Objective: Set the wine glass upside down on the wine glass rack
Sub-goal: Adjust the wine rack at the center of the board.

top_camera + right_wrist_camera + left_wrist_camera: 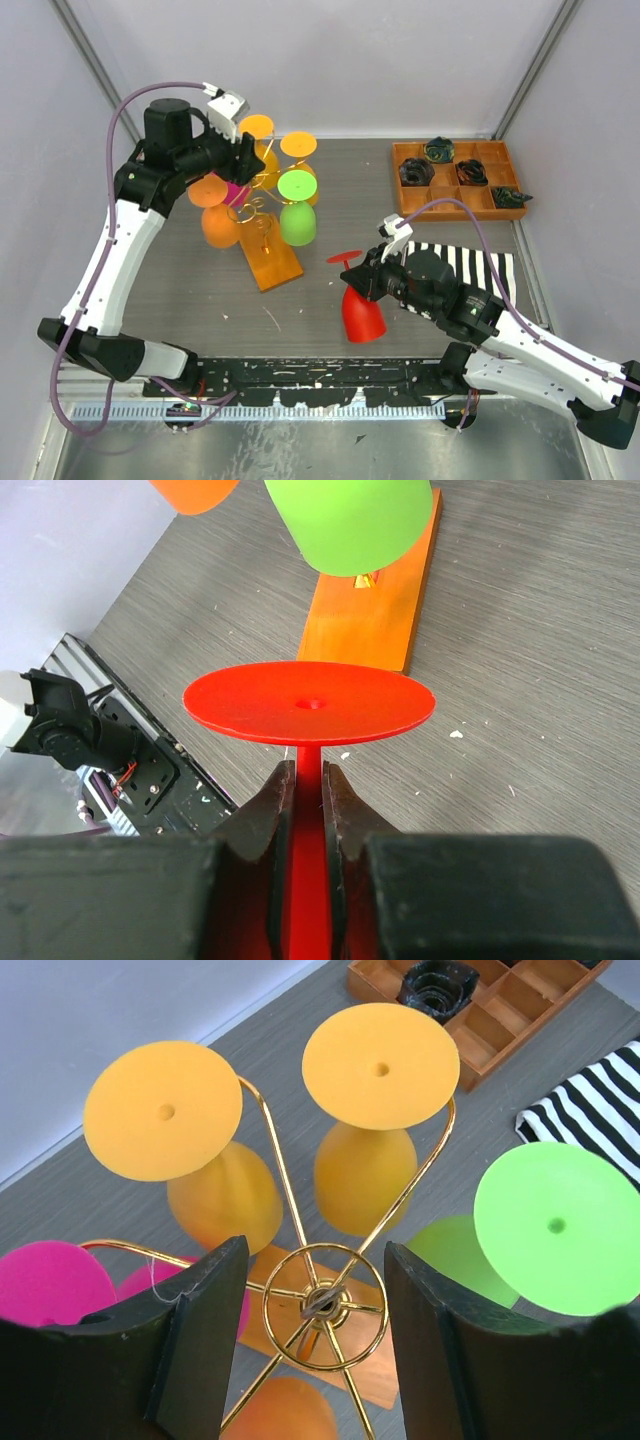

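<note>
Grey wood-grain laminate made up the table (200,300), and on it the wine glass rack (262,215) served as your landmark. It was thin gold wire, with curled scroll arms fanning from a small spoked ring on a slim post, set in a flat orange-brown wooden base (272,265). Well to the rack's right and farther back sat a compartmented wooden tray (415,200). A black-and-white striped cloth (495,262) lay to the rack's right.

Matte, opaque glasses hung inverted from the arms, their flat round feet uppermost: the orange glasses (370,1060), a green glass (555,1225) and a pink glass (50,1280).

Your red wine glass (362,312) was not on the rack. It sat to the rack's right on the near side, tipped, with foot up and bowl down. Whether its rim touched the table could not be told.

Your right gripper (308,780) was pinched shut on the glass's thin stem, just under the disc-shaped foot. Your left gripper (315,1250) hung over the rack's ring with its jaws apart, holding nothing.

You looked to be in the carrying step, with the glass grasped and inverted but not yet delivered. The next move likely called for lifting it to arm height and sliding the stem sideways into a free wire slot. The foot would then settle on the wire before you let go. Which arm was free was hard to tell. The wire looked springy and the hung bowls crowded, so a knock seemed possible.
</note>
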